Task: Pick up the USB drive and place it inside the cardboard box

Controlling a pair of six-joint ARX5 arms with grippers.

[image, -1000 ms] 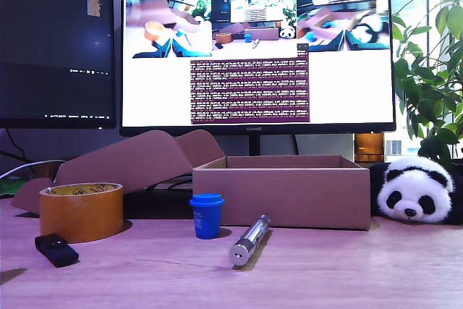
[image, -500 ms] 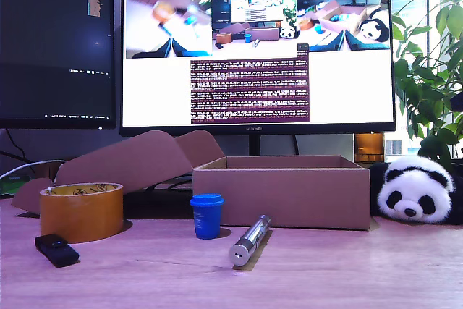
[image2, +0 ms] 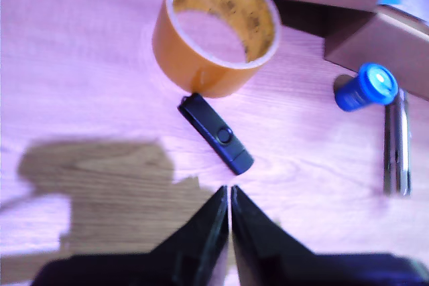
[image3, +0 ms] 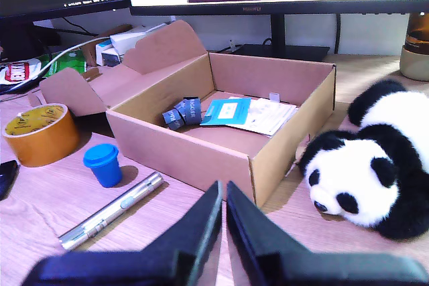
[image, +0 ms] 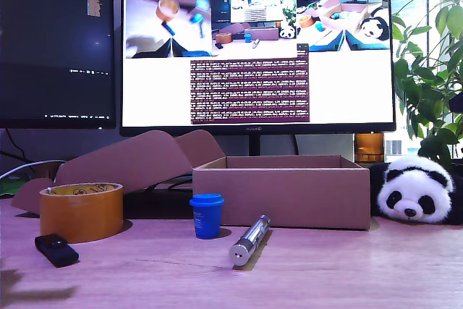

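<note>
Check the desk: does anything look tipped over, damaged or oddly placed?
The silver cylinder lies on its side in front of the cardboard box, while the blue cup stands upright. Nothing looks spilled or damaged.

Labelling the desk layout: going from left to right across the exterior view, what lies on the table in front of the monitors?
USB drive → tape roll → blue cup → silver cylinder → cardboard box → panda toy.

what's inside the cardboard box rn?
The low brown cardboard box holds small dark blue packets, a teal card and white papers. Its near floor is hidden behind the wall.
</note>
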